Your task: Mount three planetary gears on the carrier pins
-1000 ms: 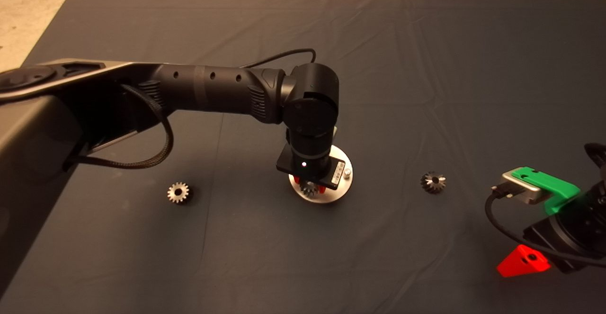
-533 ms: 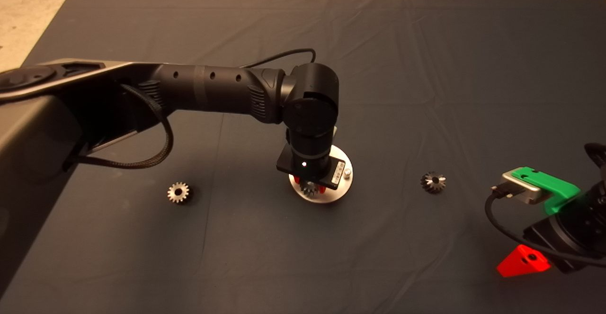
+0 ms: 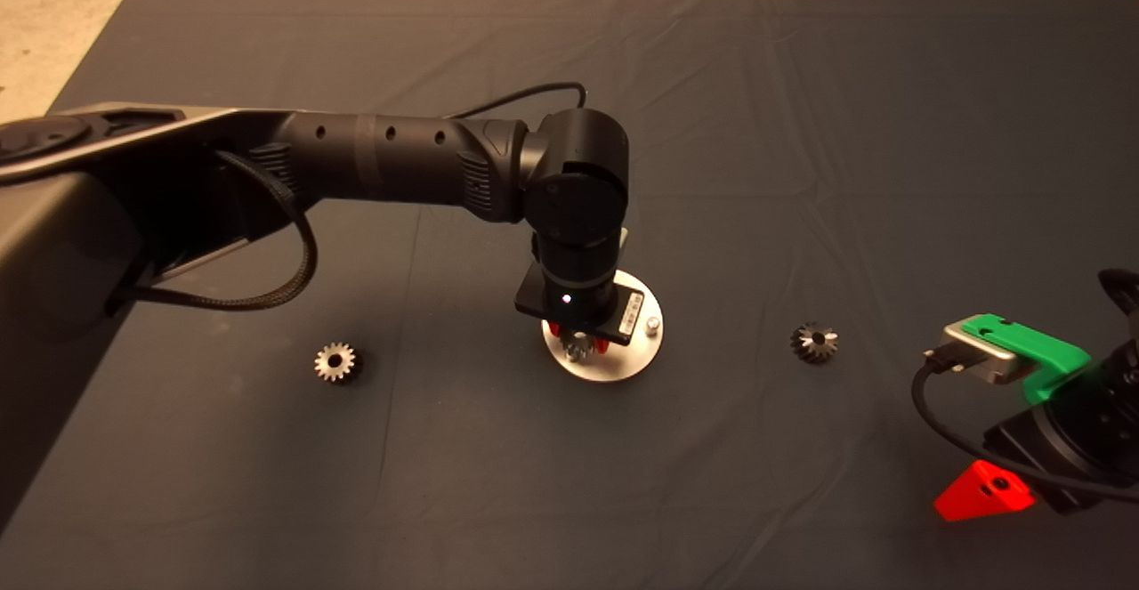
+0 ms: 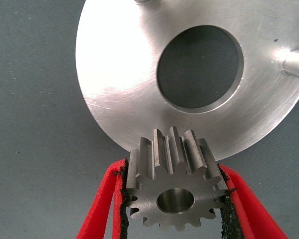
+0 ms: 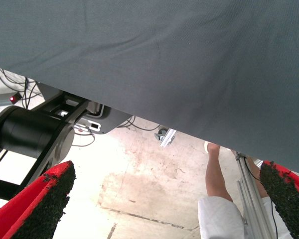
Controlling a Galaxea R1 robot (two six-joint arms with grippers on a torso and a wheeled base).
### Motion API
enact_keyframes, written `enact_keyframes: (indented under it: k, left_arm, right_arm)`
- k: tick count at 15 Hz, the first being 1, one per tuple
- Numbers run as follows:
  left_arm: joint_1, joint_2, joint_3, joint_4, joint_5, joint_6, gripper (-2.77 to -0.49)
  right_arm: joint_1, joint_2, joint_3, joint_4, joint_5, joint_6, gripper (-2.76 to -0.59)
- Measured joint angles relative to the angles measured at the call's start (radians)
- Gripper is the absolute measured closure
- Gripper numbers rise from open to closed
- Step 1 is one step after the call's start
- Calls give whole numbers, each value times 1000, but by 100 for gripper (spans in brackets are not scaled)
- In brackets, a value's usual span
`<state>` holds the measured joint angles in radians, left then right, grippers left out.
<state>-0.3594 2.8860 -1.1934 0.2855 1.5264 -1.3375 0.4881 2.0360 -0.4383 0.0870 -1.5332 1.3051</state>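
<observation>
My left gripper (image 3: pixel 578 343) is over the near-left part of the silver disc (image 3: pixel 623 360), shut on one planetary gear (image 4: pixel 175 191) by its toothed sides. The gear sits at the disc's (image 4: pixel 129 74) rim with its bore facing the camera, and no pin shows inside it. Two carrier pins (image 4: pixel 298 64) show on the disc; one pin (image 3: pixel 653 326) stands at the disc's right. A second gear (image 3: pixel 335 362) lies flat on the mat to the left, a third gear (image 3: pixel 814 342) to the right. My right gripper (image 3: pixel 986 492) is parked at the lower right, open.
The dark mat (image 3: pixel 712 127) covers the table, with pale floor beyond its far edge. The left arm (image 3: pixel 400 163) stretches across the mat's left half. In the right wrist view, the mat's edge, a robot base and a person's leg (image 5: pixel 217 172) show.
The left arm has shifted slightly toward the far side, carrying the held gear along. The right arm and both loose gears have not moved.
</observation>
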Motion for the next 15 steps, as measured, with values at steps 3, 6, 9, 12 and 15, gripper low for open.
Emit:
enact_keyframes:
  k: [3, 6, 9, 12, 15]
  left_arm:
    - [-4, -11, 0, -11, 0, 4, -89]
    - [-15, -18, 1, -32, 0, 8, -89]
    - [-15, -21, 22, -44, 0, -8, -89]
    - [-15, -21, 41, -50, 0, -23, -89]
    - [-15, -22, 74, -50, 0, -53, -89]
  right_arm:
    - [0, 0, 0, 0, 0, 0, -275]
    - [0, 0, 0, 0, 0, 0, -275]
    - [0, 0, 0, 0, 0, 0, -275]
    - [0, 0, 0, 0, 0, -1, -275]
    - [0, 0, 0, 0, 0, -7, -275]
